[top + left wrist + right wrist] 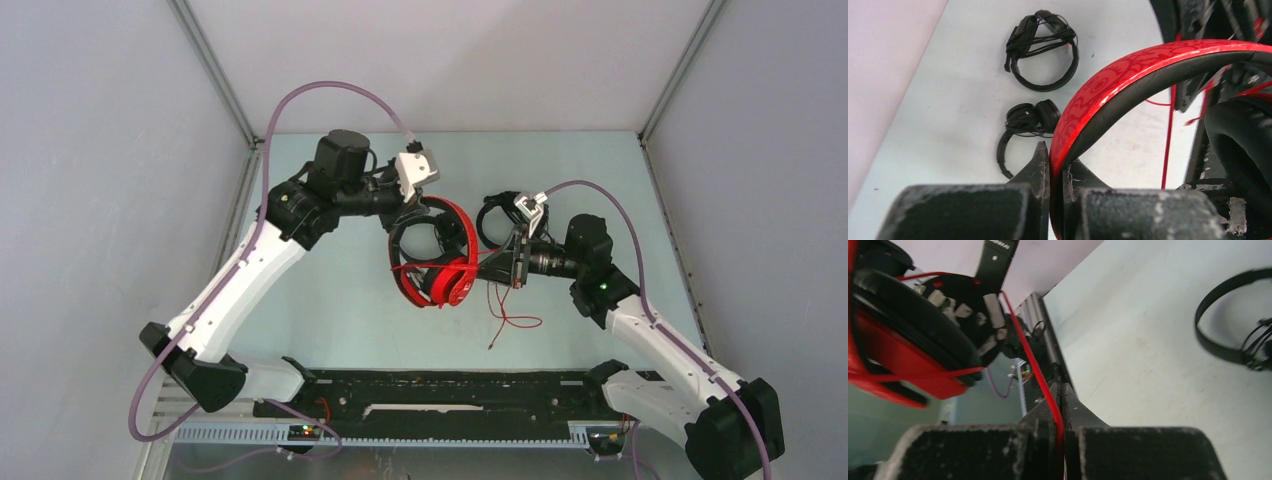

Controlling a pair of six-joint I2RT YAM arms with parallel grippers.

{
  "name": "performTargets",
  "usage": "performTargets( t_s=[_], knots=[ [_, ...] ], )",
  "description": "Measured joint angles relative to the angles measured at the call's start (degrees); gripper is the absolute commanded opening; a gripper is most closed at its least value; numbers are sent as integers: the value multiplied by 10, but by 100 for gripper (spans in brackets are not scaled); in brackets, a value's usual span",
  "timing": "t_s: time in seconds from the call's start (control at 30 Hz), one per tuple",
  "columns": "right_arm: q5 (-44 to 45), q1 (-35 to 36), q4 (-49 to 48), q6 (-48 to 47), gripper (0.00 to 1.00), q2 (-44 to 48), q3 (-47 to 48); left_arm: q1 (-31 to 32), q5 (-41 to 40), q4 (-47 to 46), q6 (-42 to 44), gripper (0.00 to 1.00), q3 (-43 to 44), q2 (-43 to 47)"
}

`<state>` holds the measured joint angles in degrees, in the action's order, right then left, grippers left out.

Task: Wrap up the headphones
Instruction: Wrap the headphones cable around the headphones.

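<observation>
Gripping the patterned red band of the red headphones (1128,75), the left pincer (1055,155) held them above the middle of the desk (948,100), while the right pincer (1060,405) was clenched on their red cable (1033,360) just beside them. They were glossy red with black ear pads; two black headsets (1048,86) lay toward the desk's far edge.

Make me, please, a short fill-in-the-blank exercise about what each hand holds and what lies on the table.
1. The left hand grips the ___ of the glossy red over-ear headphones.
2. The right hand pinches their thin red ___.
3. ___ black wired headsets lie on the pale table.
Missing words: headband; cable; two.
</observation>
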<state>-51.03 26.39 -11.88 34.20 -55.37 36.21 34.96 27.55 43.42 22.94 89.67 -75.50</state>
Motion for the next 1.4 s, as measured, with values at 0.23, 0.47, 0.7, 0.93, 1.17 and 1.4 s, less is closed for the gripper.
performTargets(
  t_s=[0.23,0.47,0.7,0.93,1.17,1.4],
  knots=[
    [-57,-22,14,45,1,-1,0,15,-59,7,90,0,0,-34],
    [-62,-29,34,48,0,0,0,17,-118,-11,114,0,-8,-34],
    [-71,-30,-25,108,3,-8,0,21,-149,-46,115,0,-35,-29],
    [-76,-29,-66,143,4,-24,0,20,-205,-50,115,0,-46,-24],
    [-84,-29,-123,184,7,-47,0,19,-259,-52,89,0,-55,-23],
    [-88,-14,-211,250,12,-92,14,16,-308,-42,51,0,-55,-24]
  ],
)
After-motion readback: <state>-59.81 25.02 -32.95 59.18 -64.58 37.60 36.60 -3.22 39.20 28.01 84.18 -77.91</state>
